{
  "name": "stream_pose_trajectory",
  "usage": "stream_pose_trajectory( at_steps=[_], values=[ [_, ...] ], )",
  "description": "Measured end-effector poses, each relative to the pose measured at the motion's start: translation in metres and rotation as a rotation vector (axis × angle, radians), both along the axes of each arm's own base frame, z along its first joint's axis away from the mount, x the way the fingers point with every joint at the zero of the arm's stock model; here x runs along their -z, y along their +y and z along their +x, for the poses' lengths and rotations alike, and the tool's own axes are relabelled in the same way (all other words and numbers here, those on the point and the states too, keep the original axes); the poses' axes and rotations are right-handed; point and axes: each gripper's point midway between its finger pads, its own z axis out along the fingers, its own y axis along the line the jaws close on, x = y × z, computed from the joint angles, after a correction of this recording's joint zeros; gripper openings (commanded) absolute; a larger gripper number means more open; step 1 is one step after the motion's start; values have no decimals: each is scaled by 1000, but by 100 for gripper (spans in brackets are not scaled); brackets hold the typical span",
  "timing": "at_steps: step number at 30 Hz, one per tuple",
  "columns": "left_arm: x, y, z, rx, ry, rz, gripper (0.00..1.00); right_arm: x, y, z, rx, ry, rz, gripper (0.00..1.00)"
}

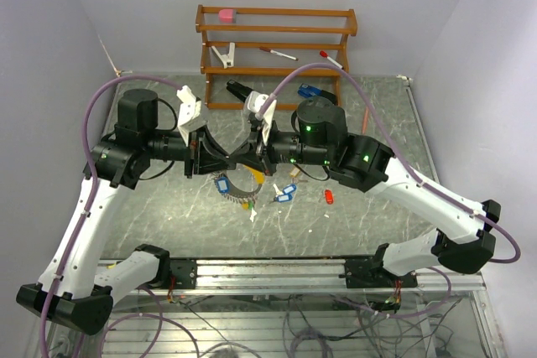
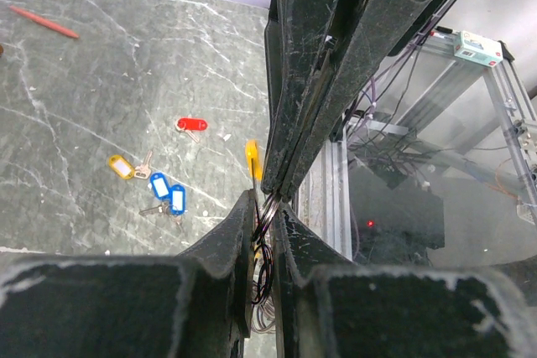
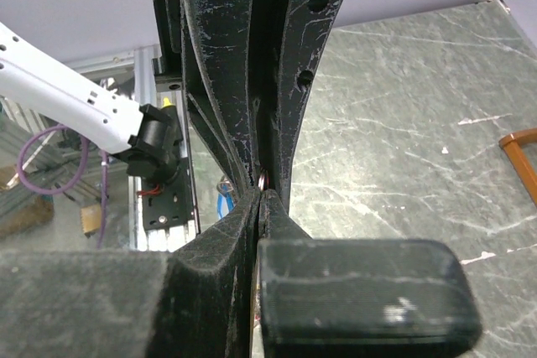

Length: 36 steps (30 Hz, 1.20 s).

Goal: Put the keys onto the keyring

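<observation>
From above, the left gripper [image 1: 224,157] and the right gripper [image 1: 239,157] meet tip to tip over the middle of the table [image 1: 168,215]. They share one keyring [image 1: 242,191], whose silvery arc hangs just near of them. I judge that two grips are steadying the thin wire so its split can be worked open for the next key. One blue tag [image 1: 222,184] and one yellow tag [image 1: 254,175] hang at the ring. To the right lie the loose keys: a blue pair [image 1: 285,193] touching each other and one red tag [image 1: 329,196] farther right. A pale scrap near the ring is too small to name. In the left wrist view, its own jaws are pressed together on the wire loops [image 2: 268,207], with the other arm's fingers [image 2: 310,81] closed against the same spot from above. Four loose keys show on the marble beyond: one red [image 2: 191,125], one yellow [image 2: 120,165] and two blue [image 2: 159,184] [image 2: 177,199]. All lie well apart from the ring and are not yet threaded. In the right wrist view, its jaws are together, with a glint of wire [image 3: 263,180] at the pinch, so they appear clamped on the ring too. Two pairs of fingers fill the middle of this view and hide part of the table below.
</observation>
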Motion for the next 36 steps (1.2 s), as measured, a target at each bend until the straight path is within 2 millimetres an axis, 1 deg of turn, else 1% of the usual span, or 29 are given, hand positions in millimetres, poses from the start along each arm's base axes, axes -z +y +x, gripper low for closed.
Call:
stream_pose_trajectory(
  at_steps=[14, 16, 20, 21, 24, 27, 29, 31, 33, 36],
  values=[
    [7, -2, 4, -9, 7, 27, 23, 3, 2, 4, 5, 12, -23, 0],
    [9, -3, 4, -7, 16, 33, 21, 4, 2, 4, 6, 13, -25, 0],
    [12, -3, 3, -9, 31, 41, 8, 4, 4, 5, 7, 13, -26, 0],
    [12, -2, 4, -11, 28, 43, 7, 4, 4, 6, 10, 13, -27, 1],
    [12, -2, 4, -13, 26, 46, 7, 5, 4, 7, 20, 11, -29, 11],
    [10, -2, 4, -13, 22, 45, 7, 5, 2, 8, 29, 11, -32, 27],
    [9, -2, 4, -13, 17, 44, 7, 4, 0, 9, 38, 12, -29, 35],
    [8, -2, 4, -12, 12, 43, 7, 3, -4, 9, 51, 10, -27, 49],
    [8, -2, 4, -11, 5, 43, 7, 1, -10, 10, 74, 11, -24, 54],
    [8, -1, 3, -6, -7, 49, 7, -4, -22, 10, 100, -2, -17, 58]
  ],
)
